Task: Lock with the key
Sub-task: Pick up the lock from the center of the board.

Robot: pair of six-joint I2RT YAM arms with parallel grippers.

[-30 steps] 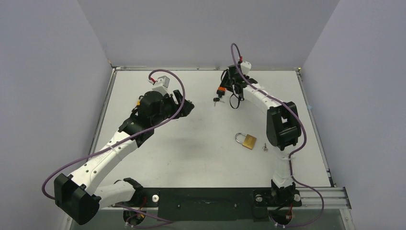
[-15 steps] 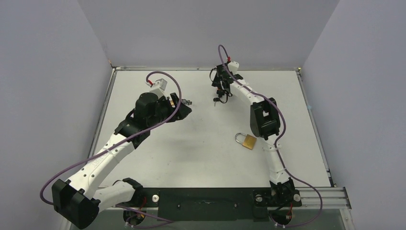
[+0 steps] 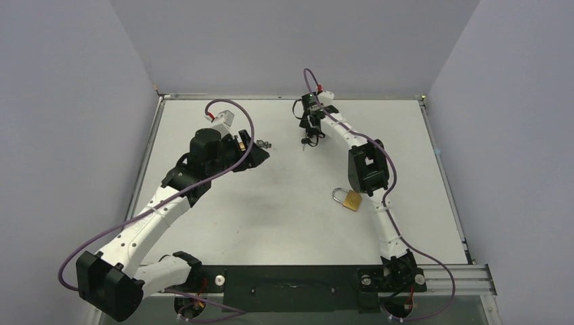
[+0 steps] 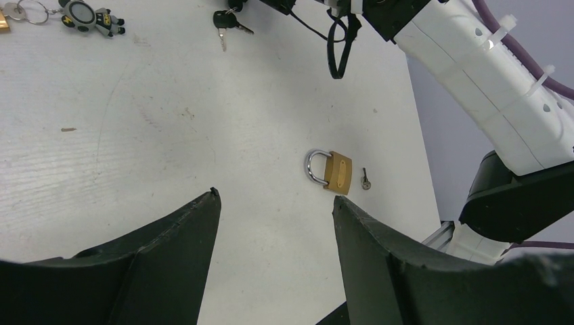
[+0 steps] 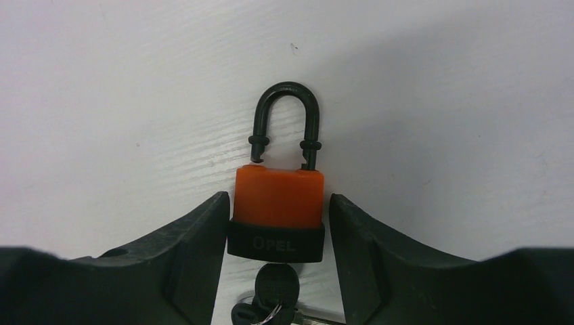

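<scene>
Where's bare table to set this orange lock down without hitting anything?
Widest bare patch: mid-table, between the left gripper, the brass padlock and the bases. The far right corner of the table is bare too. Crowded: the far middle, around the keychain and right gripper.

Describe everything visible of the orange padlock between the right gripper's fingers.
The orange padlock lies flat on the table, shackle pointing away from the right gripper. Its body looks plastic-coated orange, with a black lower band embossed OPEL. The black shackle is raised: one leg sits in the body, the other ends just clear. A black-headed key on a ring is in the bottom keyhole. The fingers flank the body; contact is unclear.
</scene>
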